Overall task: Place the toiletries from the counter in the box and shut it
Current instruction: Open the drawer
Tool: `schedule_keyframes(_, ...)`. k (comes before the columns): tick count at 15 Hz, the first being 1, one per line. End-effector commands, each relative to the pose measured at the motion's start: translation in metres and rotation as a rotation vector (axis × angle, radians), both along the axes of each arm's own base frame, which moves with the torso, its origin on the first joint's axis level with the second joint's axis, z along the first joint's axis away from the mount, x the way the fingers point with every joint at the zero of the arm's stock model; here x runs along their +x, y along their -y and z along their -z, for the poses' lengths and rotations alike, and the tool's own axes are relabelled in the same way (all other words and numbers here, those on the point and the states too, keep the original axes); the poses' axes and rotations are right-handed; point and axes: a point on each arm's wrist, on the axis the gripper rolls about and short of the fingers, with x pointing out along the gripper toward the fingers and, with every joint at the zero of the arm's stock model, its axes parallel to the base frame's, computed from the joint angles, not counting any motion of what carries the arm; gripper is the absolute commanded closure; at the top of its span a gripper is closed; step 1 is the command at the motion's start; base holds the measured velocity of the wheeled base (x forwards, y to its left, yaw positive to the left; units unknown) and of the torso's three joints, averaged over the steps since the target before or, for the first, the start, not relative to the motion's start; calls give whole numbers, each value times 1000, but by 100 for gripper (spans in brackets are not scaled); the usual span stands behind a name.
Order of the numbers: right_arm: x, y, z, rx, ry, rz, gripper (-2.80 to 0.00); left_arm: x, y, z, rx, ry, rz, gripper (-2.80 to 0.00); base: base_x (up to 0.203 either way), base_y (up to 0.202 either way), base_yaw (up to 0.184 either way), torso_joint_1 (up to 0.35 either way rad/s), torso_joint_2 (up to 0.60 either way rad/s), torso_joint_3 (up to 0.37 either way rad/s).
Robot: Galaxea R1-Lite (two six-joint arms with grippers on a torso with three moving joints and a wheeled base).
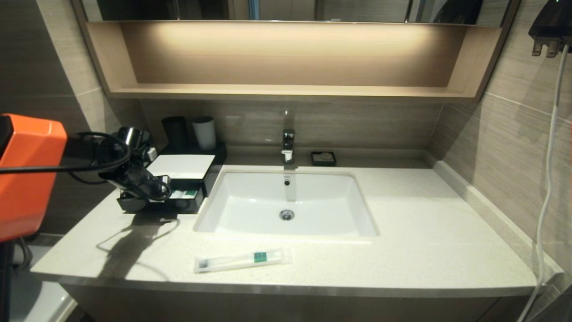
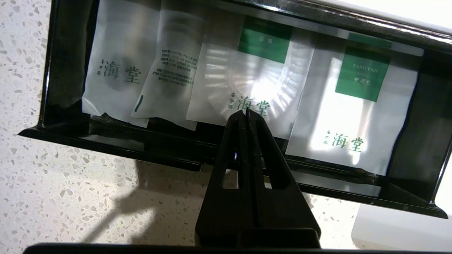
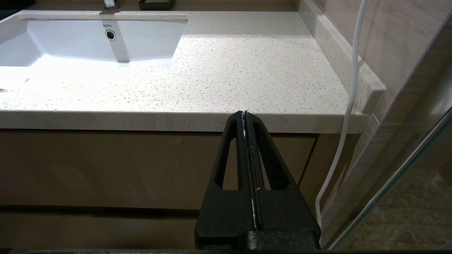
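Speckled off-white stone makes up the table, with a white basin sunk in its middle and a pale wooden shelf above. At the table's back left stands the box, its white top panel in place and its glossy black drawer pulled out toward the front. Several frosted sachets with green labels already lie flat inside the drawer.

Just above the drawer's front edge hangs the left claw, fingers pressed together and gripping nothing. Higher than the table top, near its right front corner, clear of the table, waits the right claw, parked and likewise closed and empty.

Well apart from the box, the toothbrush packet lies flat near the table's front edge, in front of the basin, not yet collected.

My judgement of the risks: the slim, slick packet lies flush on stone, so a pinch may slide off or nudge it over the front edge. Longer than the sachets, it could also overhang the drawer and jam the closing.
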Motion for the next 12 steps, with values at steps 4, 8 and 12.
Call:
schedule_keyframes(4, 0, 0, 0, 0, 0, 0, 0, 0, -1, 2, -1, -10, -2, 0, 0, 0, 0, 0, 0, 0)
schedule_keyframes(8, 0, 0, 0, 0, 0, 0, 0, -2, 0, 1, 0, -18, 0, 0, 0, 0, 0, 0, 0, 0)
schedule_keyframes(12, 0, 0, 0, 0, 0, 0, 0, -5, 0, 1, 1, -43, 3, 0, 0, 0, 0, 0, 0, 0)
